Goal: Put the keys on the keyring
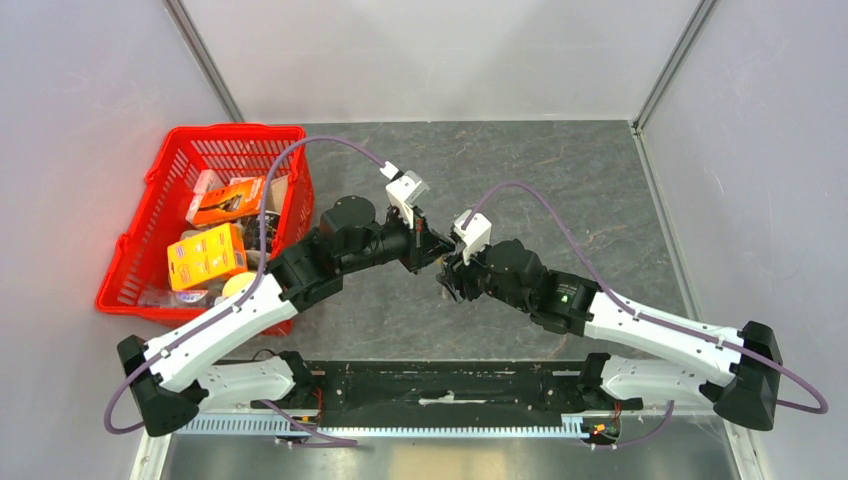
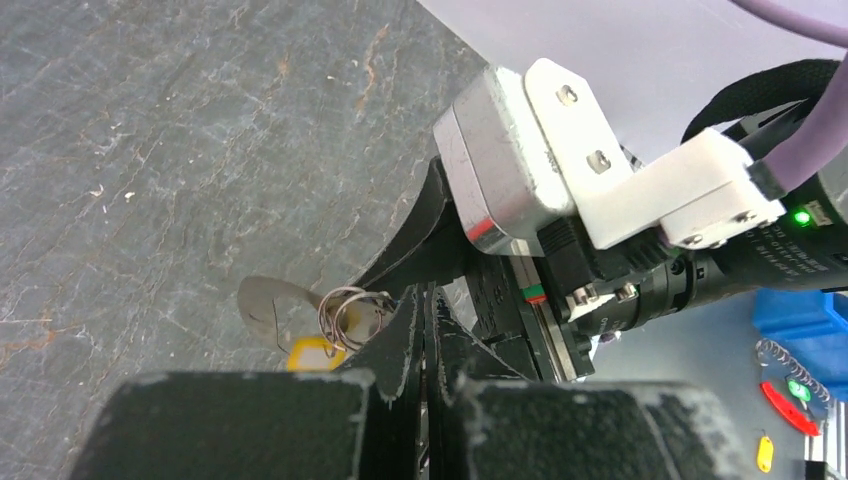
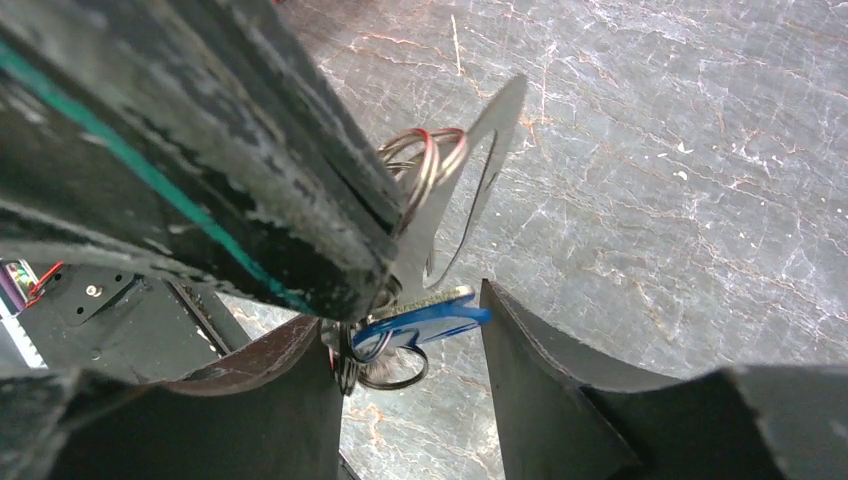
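- Basket [image 1: 165, 180], far left: full of clutter, not involved.
- Left gripper [image 2: 424, 300]: jaws pressed together, clamped on the keyring [image 2: 348, 312]. It's held mid-table, off the surface, probably as a fixed anchor for the other arm.
- Keyring sticks out past the left fingertips, so the wire loops are exposed for threading.
- Yellow key [image 2: 310, 353]: hangs just below the loops. Can't tell if it's actually threaded.
- Blue key [image 3: 425, 320]: directly under the left jaws, its small ring dangling beneath it.
- Right gripper [image 3: 405, 312]: jaws apart, straddling the blue key. Can't confirm pad contact. Looks lined up to pinch and feed it onto the loop.
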